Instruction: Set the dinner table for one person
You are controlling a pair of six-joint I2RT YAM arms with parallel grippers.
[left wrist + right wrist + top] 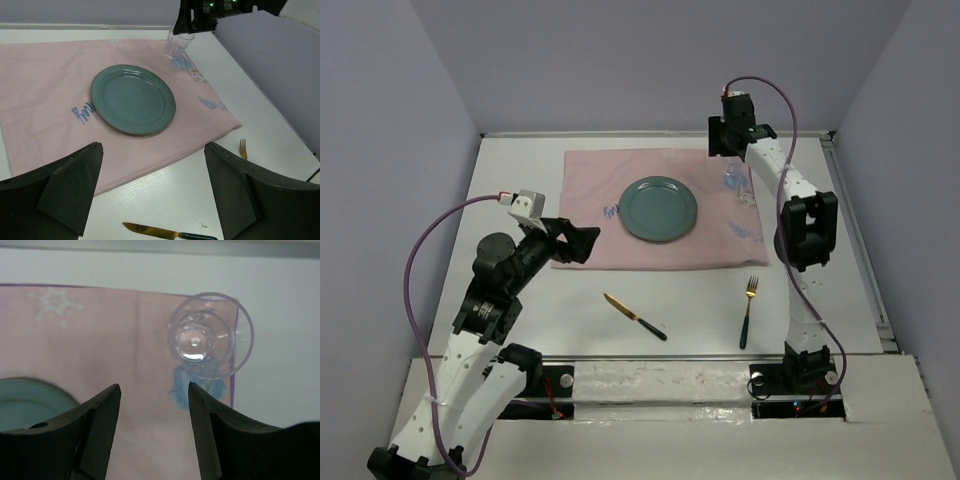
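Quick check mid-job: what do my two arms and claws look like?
The left arm and right arm have white links with black joints. A purple cable loops to each wrist. The left claw and right claw have dark, wedge-shaped fingers.

The plate (24,401) is cut off at the right wrist view's left edge. A finger (247,197) hides the fork (243,148) handle.

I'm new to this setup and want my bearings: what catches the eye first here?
A teal plate sits in the middle of a pink placemat on the white table. A clear glass stands upright at the placemat's far right corner, the open right gripper hovering close by. A knife and a fork lie on bare table nearer the arms.
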